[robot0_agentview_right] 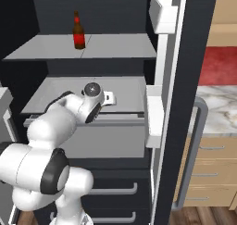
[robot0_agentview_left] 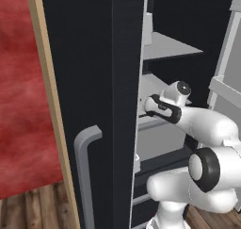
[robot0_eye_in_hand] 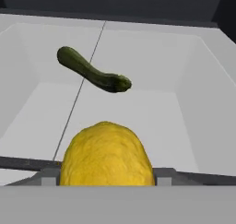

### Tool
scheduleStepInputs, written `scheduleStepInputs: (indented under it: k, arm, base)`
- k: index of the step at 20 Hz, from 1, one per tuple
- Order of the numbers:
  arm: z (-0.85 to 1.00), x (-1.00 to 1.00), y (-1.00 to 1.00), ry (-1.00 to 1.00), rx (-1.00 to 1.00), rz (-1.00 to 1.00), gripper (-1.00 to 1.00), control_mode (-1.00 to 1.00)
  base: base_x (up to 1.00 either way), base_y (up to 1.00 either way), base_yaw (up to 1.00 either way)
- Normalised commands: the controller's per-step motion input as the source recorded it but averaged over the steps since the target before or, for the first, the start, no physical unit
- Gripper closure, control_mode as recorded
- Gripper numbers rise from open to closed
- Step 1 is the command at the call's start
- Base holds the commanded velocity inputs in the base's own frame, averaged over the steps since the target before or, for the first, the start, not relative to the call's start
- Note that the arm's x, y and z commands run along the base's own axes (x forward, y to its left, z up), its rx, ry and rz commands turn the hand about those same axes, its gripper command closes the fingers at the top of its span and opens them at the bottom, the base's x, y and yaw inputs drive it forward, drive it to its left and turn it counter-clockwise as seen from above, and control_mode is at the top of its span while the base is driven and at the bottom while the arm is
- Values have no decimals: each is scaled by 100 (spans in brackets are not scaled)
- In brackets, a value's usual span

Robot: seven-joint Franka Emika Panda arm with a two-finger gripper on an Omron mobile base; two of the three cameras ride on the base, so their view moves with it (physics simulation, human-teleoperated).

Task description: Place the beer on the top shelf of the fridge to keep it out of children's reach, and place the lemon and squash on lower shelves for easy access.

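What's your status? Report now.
Pincer shut on lemon, over a lower shelf. Squash lying ahead in the bin. Beer upright on top shelf. Nothing blocking.

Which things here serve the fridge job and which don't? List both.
Job: beer on the top shelf; squash; lemon between the gripper fingers; fridge.
Not: wooden drawers, marble counter.
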Motion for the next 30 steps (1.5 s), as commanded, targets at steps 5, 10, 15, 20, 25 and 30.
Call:
scheduleStepInputs:
  k: [5,10,15,20,25,30]
  arm:
    - [-27,73,0,0,1,2,100,-100]
    - [-18,72,0,0,0,2,100,-100]
    - [-12,71,3,0,0,2,-100,-100]
    - [0,49,5,0,0,0,-100,-100]
    - [28,-3,0,9,-1,0,-100,-100]
    - [36,-9,2,13,-6,0,-100,-100]
  base:
    - [0,0,0]
    - [0,0,0]
    - [0,0,0]
    - [0,0,0]
    - [0,0,0]
    - [0,0,0]
